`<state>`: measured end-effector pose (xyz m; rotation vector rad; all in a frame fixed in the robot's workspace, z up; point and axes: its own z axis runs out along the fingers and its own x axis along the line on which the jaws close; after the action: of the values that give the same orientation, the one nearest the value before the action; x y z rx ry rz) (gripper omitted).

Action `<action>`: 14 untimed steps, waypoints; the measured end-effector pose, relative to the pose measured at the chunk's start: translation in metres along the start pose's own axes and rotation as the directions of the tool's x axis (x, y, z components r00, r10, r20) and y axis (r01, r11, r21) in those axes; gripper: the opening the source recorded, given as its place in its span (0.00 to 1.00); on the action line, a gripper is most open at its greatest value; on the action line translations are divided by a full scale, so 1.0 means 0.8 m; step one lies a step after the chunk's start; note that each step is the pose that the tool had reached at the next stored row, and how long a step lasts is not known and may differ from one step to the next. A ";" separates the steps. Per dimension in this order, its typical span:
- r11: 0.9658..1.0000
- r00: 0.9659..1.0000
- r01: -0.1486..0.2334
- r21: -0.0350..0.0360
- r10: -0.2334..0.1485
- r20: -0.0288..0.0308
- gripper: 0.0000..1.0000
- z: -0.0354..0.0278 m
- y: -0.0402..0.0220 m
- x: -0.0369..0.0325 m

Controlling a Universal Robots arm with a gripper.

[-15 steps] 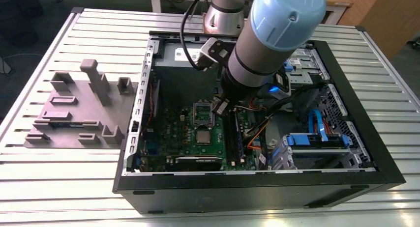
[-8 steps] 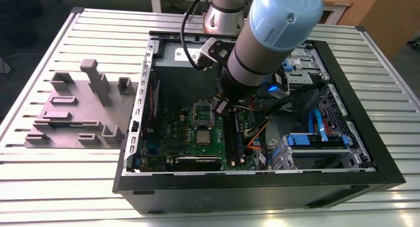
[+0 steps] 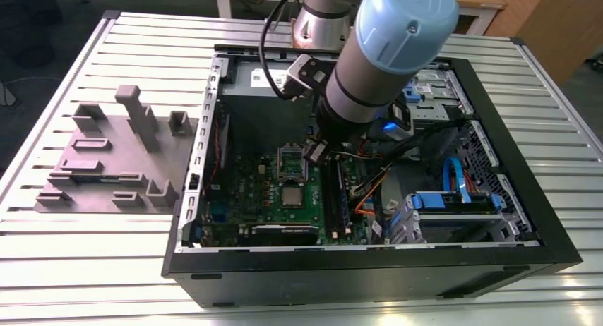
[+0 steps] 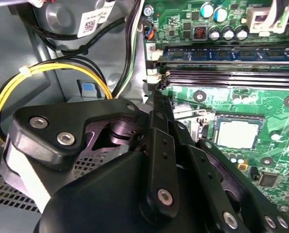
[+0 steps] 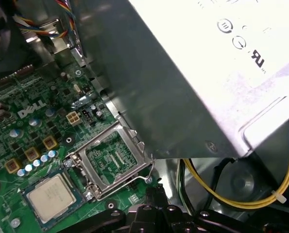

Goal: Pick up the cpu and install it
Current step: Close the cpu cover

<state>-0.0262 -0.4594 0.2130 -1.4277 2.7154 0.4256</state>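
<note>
The cpu (image 5: 52,196) is a small silver-grey square lying flat in its seat on the green motherboard; it also shows in the second wrist view (image 4: 236,134) and the exterior view (image 3: 293,196). Next to it the shiny socket frame (image 5: 112,160) with a green centre stands hinged open. My gripper (image 3: 315,153) hangs inside the case over the frame's far end, a short way from the cpu. Its black fingers (image 4: 156,104) are shut with nothing between them. In the first wrist view the gripper's tip (image 5: 151,194) is close to the frame's wire lever (image 5: 150,172).
A big grey power supply box (image 5: 207,73) stands right beside the socket. Memory slots (image 4: 231,73) run along the board, and yellow cables (image 4: 61,68) loop near the gripper. Blue drive bays (image 3: 452,202) fill the case's right in the exterior view. A grey fixture (image 3: 113,157) sits on the slatted table.
</note>
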 end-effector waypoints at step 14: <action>1.000 1.000 0.000 0.000 0.000 0.000 0.10 0.0101 0.0061 -0.0043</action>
<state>-0.0290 -0.4519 0.2069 -1.4278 2.7154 0.4256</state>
